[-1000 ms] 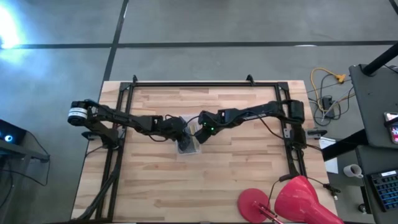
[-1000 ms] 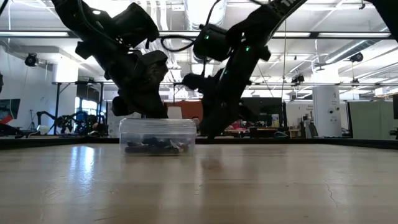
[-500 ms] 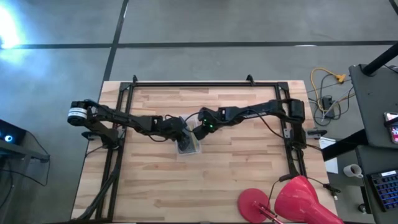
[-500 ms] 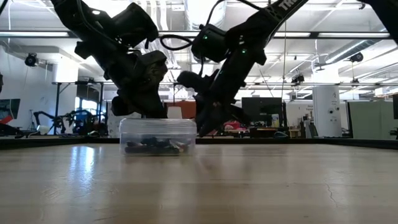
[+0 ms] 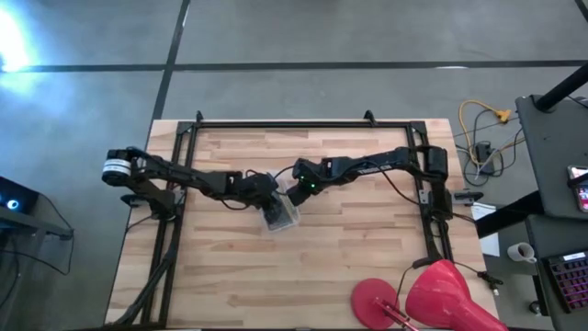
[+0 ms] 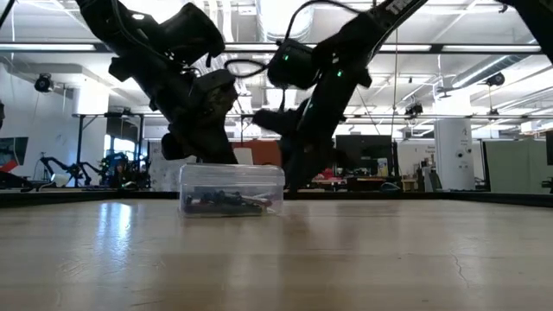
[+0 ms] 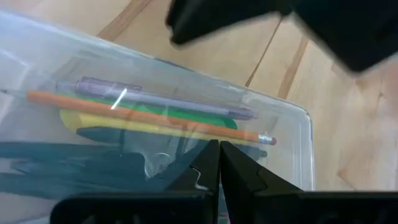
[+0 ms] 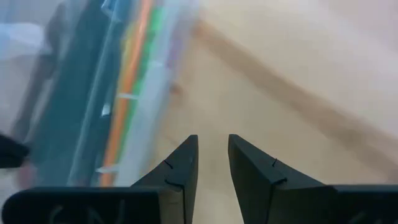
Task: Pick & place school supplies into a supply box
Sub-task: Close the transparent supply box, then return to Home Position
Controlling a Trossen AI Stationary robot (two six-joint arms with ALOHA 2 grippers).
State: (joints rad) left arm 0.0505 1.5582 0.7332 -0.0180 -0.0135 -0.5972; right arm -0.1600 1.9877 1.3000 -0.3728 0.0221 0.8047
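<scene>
While the clear box (image 5: 281,214) sits mid-table holding pens (image 7: 155,115) and pencils, the left gripper (image 5: 267,199) holds its edge with fingers pressed together; the right gripper (image 5: 296,194), fingers slightly apart and empty, hovers just beside it.

pens (image 7: 155,118) in supply box (image 5: 280,215), table (image 5: 367,248) centre

We see grey concrete floor (image 5: 83,101) w/ dark seams; far room: ceiling light strips (image 6: 467,47), white cylinder (image 6: 454,141) at right.
</scene>
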